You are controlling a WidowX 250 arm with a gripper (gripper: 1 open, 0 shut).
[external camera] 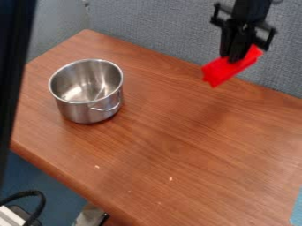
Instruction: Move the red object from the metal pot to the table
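Item: the red object [230, 69]. Small bright red oblong block, flat-sided, plastic in look. Position: upper right of the frame, tilted, hanging in the air above the far right part of the surface, not touching it. Out of the pot entirely.

Holder: the pincer [243, 53], black, pointing down, clenched near the middle of the red object; the block sticks out on both sides of the jaws.

Item: the metal pot [87, 89]. Round, shiny steel, straight sides, rolled rim, a small side handle visible at its lower right. Position: left of centre, well apart from the block. Interior appears empty.

Item: the surface [177, 146]. Brown wood with reddish grain, rounded near corner; bare under and around the block.

Surroundings: grey-blue wall behind; a dark vertical band along the left edge of the frame; dark cable at the lower left.

Risks, as judged: the grip sits near the middle, but the block may swing or slip if the descent is abrupt. Released from this height, it would likely bounce or tumble, and the far right edge lies near. Pressing down too far on a tilted block could jam it against the wood.

Markings: no brand, label or legible writing on any item.
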